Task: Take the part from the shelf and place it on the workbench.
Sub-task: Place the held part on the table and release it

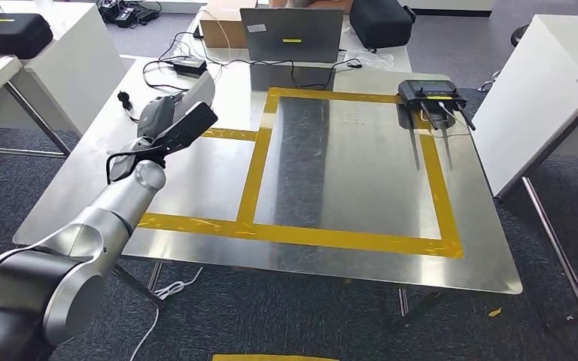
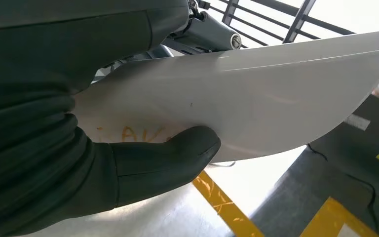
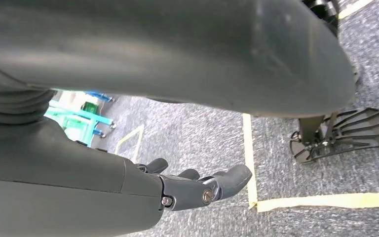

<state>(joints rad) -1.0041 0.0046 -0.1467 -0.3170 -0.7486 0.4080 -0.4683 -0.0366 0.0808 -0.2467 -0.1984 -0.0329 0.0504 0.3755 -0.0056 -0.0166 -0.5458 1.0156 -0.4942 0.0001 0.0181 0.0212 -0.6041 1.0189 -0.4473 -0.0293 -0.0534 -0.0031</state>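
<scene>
My left hand [image 1: 167, 124] is stretched out over the left part of the steel workbench [image 1: 196, 188], above the yellow tape. It holds the part [image 1: 199, 89], a pale curved sheet-like panel. In the left wrist view the white panel [image 2: 276, 94] lies across the palm, with the thick thumb [image 2: 177, 153] pressed on its near face and the bench well below it. My right hand [image 3: 197, 187] hangs over the grey carpet, holding nothing, its fingers loosely apart.
Yellow tape [image 1: 331, 237] frames a large rectangle on the bench. A black device with antennas [image 1: 429, 94] sits at its far right corner. A laptop [image 1: 292, 34], a power brick with cables [image 1: 184, 66] and a cardboard box [image 1: 222, 30] line the far edge. White tables flank both sides.
</scene>
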